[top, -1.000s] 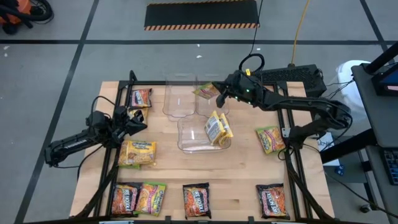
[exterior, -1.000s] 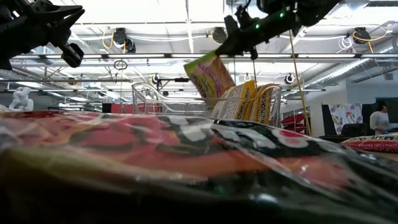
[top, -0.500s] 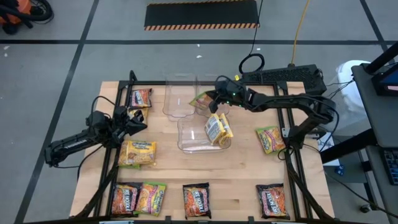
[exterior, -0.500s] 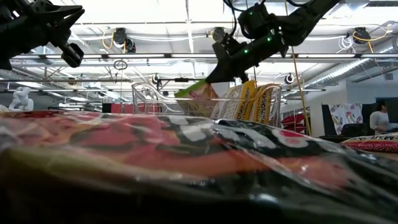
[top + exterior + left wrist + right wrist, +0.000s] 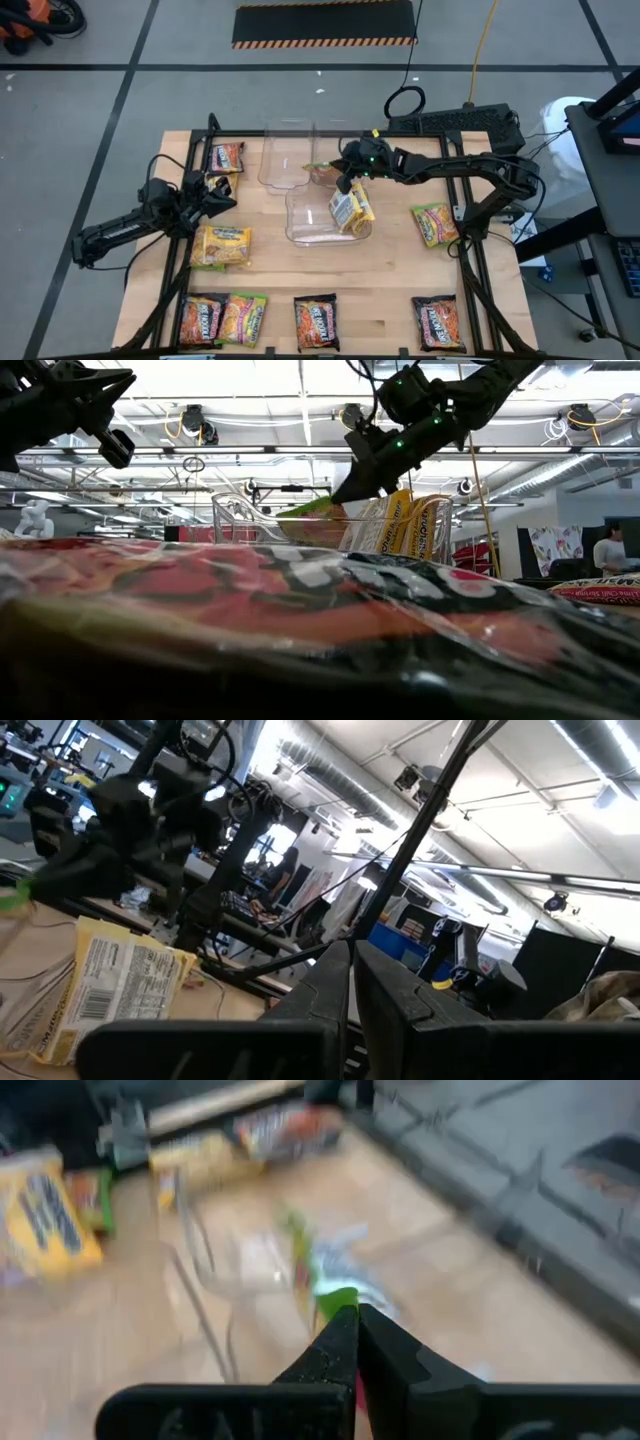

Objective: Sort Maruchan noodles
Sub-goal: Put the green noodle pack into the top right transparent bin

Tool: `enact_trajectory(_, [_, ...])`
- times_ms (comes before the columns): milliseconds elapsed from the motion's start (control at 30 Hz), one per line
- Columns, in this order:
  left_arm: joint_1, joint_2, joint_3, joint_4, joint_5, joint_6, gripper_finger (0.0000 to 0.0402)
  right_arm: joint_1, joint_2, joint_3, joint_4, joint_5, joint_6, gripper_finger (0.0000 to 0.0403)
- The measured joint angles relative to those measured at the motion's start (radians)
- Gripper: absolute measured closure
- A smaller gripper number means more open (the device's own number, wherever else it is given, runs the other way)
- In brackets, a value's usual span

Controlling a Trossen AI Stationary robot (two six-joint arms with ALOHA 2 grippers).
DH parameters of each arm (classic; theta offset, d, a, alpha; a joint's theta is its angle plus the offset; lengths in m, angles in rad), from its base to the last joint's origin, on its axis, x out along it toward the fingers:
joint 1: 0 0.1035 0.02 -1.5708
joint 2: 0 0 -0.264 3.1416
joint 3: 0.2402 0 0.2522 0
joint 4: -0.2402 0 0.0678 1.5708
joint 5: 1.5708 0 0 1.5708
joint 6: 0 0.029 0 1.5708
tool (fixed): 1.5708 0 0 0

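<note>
Right gripper (image 5: 345, 178) clamped on the corner of a lime-green noodle packet (image 5: 322, 172), poised above the rear clear bin (image 5: 330, 140) at the far middle of the worktop (image 5: 390, 280); packet hanging slantwise from the fingertips, its lower end at or just inside the bin rim in the low view. Step in hand, judged: dropping this green packet into its bin. To do well: lower until most of the packet sits below the rim before letting go, keep it centred between the bin walls, release without a sideways flick so the light wrapper does not catch on the rim or slide over into the neighbouring front bin (image 5: 310, 232), where 2 yellow packets (image 5: 350, 208) stand on edge. Risk, judged: slick plastic and a corner-only hold could let the packet swing or flutter. Right arm stretched long from the right side of the worktop, forearm running leftward, wrist angled down toward the bins. Left gripper (image 5: 228, 192) idle near the left edge, fingers nearly together with only a thin slit between them, nothing held, arm raised and extended. Remaining packets lying flat: 1 orange-red (image 5: 227, 157) near the far left, 1 yellow (image 5: 222, 246) just beside the left arm, 1 green (image 5: 434, 224) at the right, and a row of 4 (image 5: 316, 322) along the near edge.
</note>
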Motion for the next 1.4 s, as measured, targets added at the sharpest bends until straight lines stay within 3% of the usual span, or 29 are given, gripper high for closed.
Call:
enact_trajectory(467, [0.0, 0.0, 0.0, 0.0, 0.0, -0.004, 0.0376, 0.016, -0.012, -0.001, -0.107, -0.006, -0.008, 0.0403])
enact_trajectory(967, [0.0, 0.0, 0.0, 0.0, 0.0, -0.02, 0.0376, 0.016, -0.035, -0.001, -0.205, -0.078, -0.053, 0.0403])
enact_trajectory(1400, [0.0, 0.0, 0.0, 0.0, 0.0, -0.021, 0.0376, 0.014, -0.116, -0.001, -0.342, -0.077, -0.107, 0.0403])
